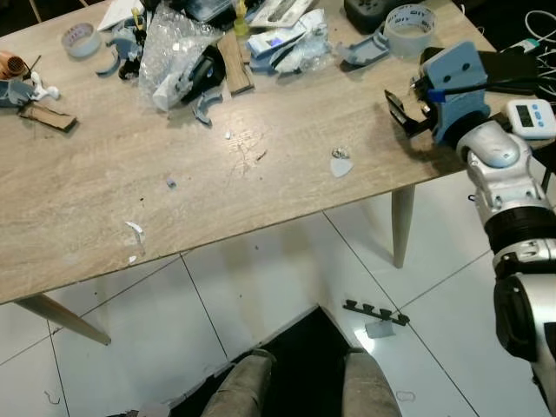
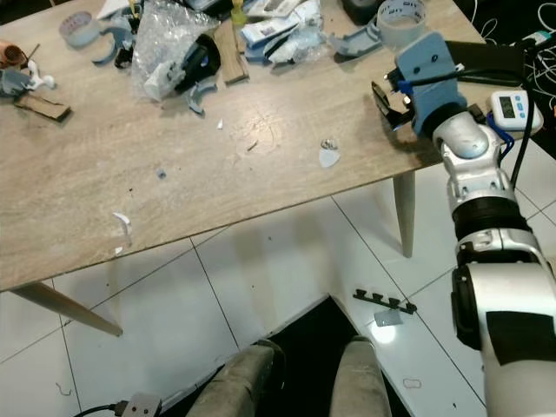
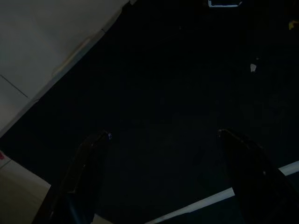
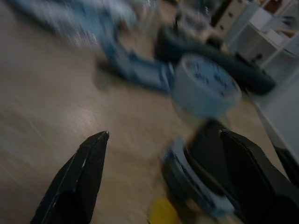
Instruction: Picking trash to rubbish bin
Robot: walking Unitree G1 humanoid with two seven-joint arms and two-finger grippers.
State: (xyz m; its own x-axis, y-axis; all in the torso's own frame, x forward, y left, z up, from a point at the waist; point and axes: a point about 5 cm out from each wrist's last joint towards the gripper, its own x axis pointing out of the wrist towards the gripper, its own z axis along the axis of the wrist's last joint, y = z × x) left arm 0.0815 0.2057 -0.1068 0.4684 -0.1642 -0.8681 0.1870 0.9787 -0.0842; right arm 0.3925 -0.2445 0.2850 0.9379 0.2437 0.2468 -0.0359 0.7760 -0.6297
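Worktop point(image 1: 104, 208) carries litter in a band along its far edge, with small scraps strewn over the bare middle. Far left: a tape roll point(image 1: 81, 39) and a brown card scrap point(image 1: 48, 116). Centre-left: crumpled clear plastic wrap point(image 1: 174, 43), judged very light, soft and springy; best pinched at a bunched fold, since a flat sheet would likely slip between the fingers. Loose paper bits point(image 1: 134, 229) near the front edge look flimsy and hard to nip off a flat surface. Centre-right: a small pale scrap point(image 1: 340, 165), thin and flat, lying near and to the left of the right gripper point(image 1: 401, 111). That gripper hovers low over the worktop's right end, fingers spread wide and holding nothing; the wrist view, blurred, shows a second tape roll point(image 4: 205, 86) and a blue plastic piece point(image 4: 135, 67) just ahead, stiff enough to take by an edge. Left gripper point(image 3: 163, 177) hangs idle in shade, fingers wide apart.
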